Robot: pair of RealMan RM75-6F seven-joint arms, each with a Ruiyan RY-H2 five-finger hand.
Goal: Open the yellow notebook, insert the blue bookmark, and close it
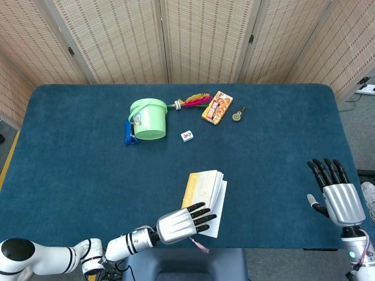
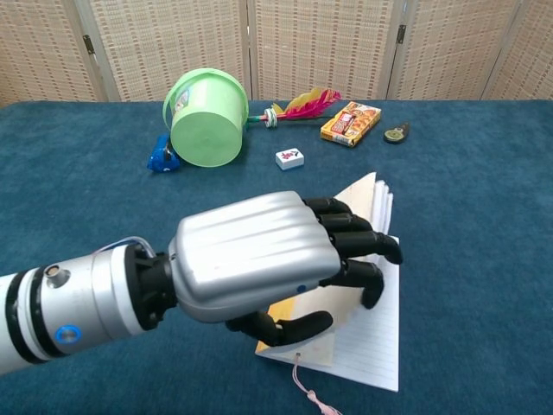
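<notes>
The left hand (image 1: 183,223), fingers curved, swings the light, floppy yellow paper notebook (image 1: 204,188) shut; best pressed near its loose right edge.

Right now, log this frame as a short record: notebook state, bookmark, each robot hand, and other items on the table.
notebook: yellow notebook nearly closed, pages fanned up at its right edge
bookmark: blue bookmark mostly covered; its lower end shows and a pink tassel sticks out at the near edge
left robot hand: left robot hand swings the notebook cover over, closing it
right robot hand: right robot hand off to the right, fingers spread, holding nothing
other items: green bucket, snack box, small tile
</notes>
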